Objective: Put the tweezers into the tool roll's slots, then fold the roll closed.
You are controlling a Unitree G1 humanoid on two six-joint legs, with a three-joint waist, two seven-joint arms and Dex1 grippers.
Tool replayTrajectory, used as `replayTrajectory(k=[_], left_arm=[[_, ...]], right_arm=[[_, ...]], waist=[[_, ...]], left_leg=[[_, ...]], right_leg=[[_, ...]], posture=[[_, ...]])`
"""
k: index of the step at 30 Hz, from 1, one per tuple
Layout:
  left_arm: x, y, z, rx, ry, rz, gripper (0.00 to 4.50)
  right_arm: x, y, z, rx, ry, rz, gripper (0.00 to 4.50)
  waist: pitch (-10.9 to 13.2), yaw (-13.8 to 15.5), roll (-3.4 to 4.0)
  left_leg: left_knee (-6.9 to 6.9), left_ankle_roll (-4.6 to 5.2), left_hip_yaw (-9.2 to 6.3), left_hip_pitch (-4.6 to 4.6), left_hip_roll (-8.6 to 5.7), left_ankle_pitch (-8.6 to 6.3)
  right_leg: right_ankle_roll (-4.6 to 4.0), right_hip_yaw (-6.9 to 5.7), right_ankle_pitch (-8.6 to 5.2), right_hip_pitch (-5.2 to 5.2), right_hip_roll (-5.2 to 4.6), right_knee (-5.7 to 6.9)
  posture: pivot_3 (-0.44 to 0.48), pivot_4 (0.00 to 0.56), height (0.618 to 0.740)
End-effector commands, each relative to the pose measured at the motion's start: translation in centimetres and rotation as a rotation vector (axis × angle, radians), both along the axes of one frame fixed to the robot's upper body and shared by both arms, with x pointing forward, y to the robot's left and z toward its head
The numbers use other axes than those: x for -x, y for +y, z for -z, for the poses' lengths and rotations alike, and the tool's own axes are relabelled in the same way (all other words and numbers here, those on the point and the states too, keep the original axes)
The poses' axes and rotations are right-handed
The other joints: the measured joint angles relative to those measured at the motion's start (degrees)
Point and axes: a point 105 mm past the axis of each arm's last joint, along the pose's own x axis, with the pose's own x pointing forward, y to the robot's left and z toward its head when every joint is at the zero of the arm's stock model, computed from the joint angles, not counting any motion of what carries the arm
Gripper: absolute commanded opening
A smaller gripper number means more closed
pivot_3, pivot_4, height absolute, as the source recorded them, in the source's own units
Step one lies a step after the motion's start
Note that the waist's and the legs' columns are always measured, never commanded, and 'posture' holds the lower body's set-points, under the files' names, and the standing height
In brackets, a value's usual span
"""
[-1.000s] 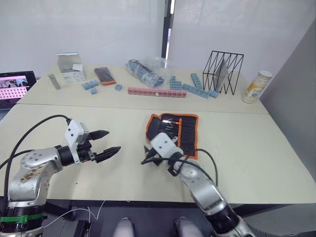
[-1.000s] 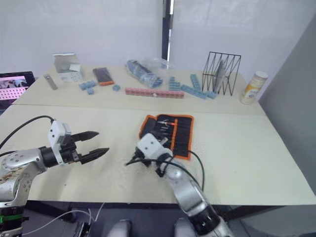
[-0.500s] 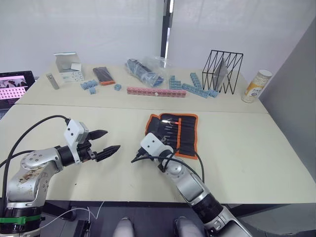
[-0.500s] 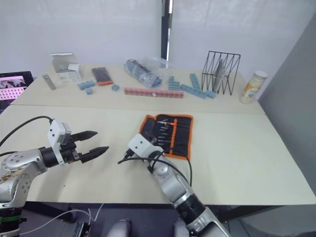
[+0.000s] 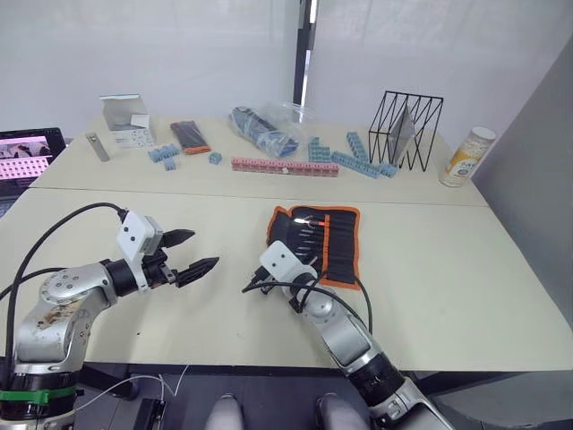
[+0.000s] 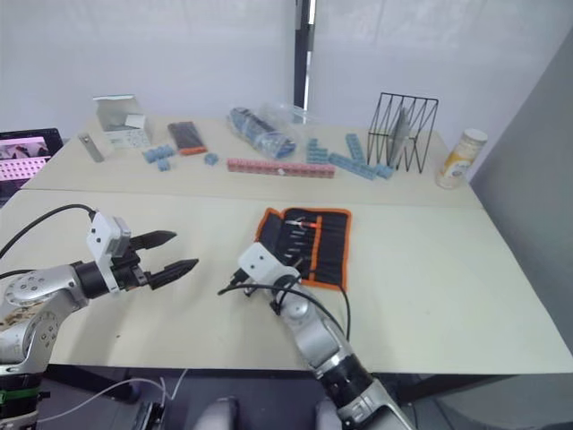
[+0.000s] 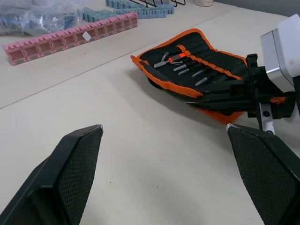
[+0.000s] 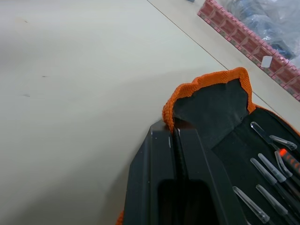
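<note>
The tool roll (image 5: 327, 235) lies unrolled on the near table, black fabric with orange trim. Several slim tweezers (image 7: 188, 69) sit in its inner slots, with their tips showing (image 8: 265, 165). My right gripper (image 5: 250, 286) is at the roll's near left corner. It is shut on the orange-trimmed edge (image 8: 197, 89), which stands lifted off the table. My left gripper (image 5: 200, 251) hovers open over bare table to the left of the roll, holding nothing; its two fingers (image 7: 75, 164) are spread wide.
On the far table are a pink strip of boxes (image 5: 285, 167), blue bricks (image 5: 356, 161), a plastic bag (image 5: 267, 125), a black wire rack (image 5: 405, 130), a canister (image 5: 466, 156), a white box (image 5: 126, 116) and a small black-and-orange flat pack (image 5: 189, 137). A laptop (image 5: 27, 157) sits at the left edge.
My right gripper was open a second ago; it moved left along the roll's near edge and has shut on the corner. The left gripper stayed open and barely moved.
</note>
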Motion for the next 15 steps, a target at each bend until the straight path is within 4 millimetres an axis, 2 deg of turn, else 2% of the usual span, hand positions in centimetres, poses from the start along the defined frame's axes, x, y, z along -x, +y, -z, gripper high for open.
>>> replayTrajectory(k=[1, 4, 8, 11, 15], left_arm=[[-0.2, 1.1, -0.3, -0.093, -0.049, 0.022, 4.5], [-0.5, 1.7, -0.1, -0.132, -0.046, 0.058, 4.5], [-0.5, 1.8, 0.7, -0.213, -0.025, 0.165, 4.5], [-0.3, 1.0, 0.8, -0.265, -0.029, 0.267, 4.5], [0.6, -0.5, 0.9, -0.325, -0.032, 0.446, 4.5]], right_arm=[[2.6, 0.9, -1.7, -0.056, -0.067, -0.185, 0.04], [5.4, 0.9, -1.0, -0.02, -0.071, -0.371, 0.04], [8.1, -0.8, 1.0, 0.12, -0.059, -0.564, 0.04], [9.4, -2.1, 1.2, 0.164, -0.063, -0.645, 0.04], [10.4, -2.8, 0.7, 0.169, -0.062, -0.686, 0.04]], waist=[[0.0, 0.0, 0.02], [0.0, 0.0, 0.03], [0.0, 0.0, 0.02], [0.0, 0.2, 0.01], [0.0, 0.3, -0.01]], left_leg=[[-0.01, 0.0, 0.0, 0.0, 0.0, 0.0], [-0.05, -0.01, 0.02, 0.01, 0.0, -0.01], [-0.04, -0.04, 0.03, 0.01, 0.0, -0.02], [-0.04, -0.04, 0.07, 0.03, 0.0, -0.02], [-0.04, -0.02, 0.07, 0.03, 0.0, -0.01]], right_leg=[[0.0, 0.0, 0.0, 0.0, 0.0, 0.0], [-0.02, 0.0, -0.02, -0.01, -0.01, -0.04], [-0.03, 0.0, -0.03, 0.0, -0.01, -0.05], [-0.04, 0.0, -0.04, 0.01, -0.02, -0.07], [-0.04, 0.0, -0.04, 0.0, -0.01, -0.05]], posture=[[0.0, 0.15, 0.74], [0.0, 0.15, 0.74], [0.0, 0.15, 0.74], [0.0, 0.15, 0.74], [0.0, 0.15, 0.74]])
